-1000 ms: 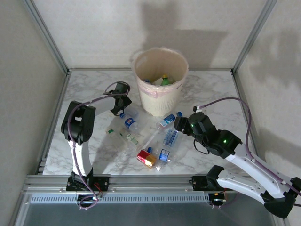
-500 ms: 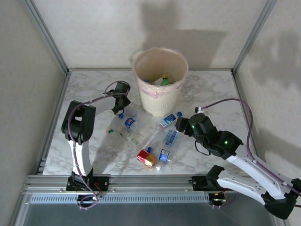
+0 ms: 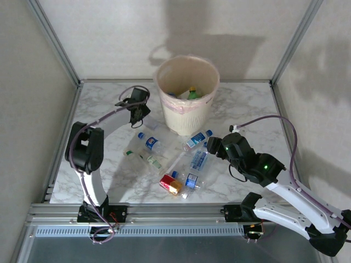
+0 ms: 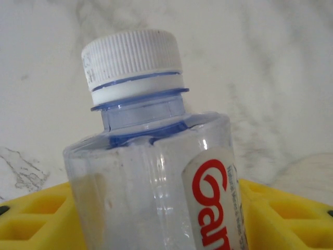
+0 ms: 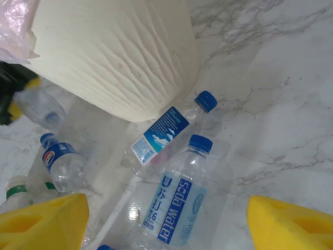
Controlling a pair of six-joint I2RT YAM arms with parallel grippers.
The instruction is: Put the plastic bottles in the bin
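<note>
Left end effector [image 3: 140,114], bottle [image 4: 151,172] — now higher

Two arms, both white link shells w/ black joint housings. L arm [image 3: 92,183], left of the bin [image 3: 186,118]: purple-grey cable [image 3: 112,114] ran along its upper link, and red wires [image 3: 112,217] showed at its black base [image 3: 101,211]. R arm [image 3: 288,192], right of the bin: second cable [image 3: 274,117], same colour, plus green LEDs [image 3: 265,164] lit on 2 black joints. Finger pads [image 4: 36,219] were bright yellow, moulded w/ square pockets.
</note>
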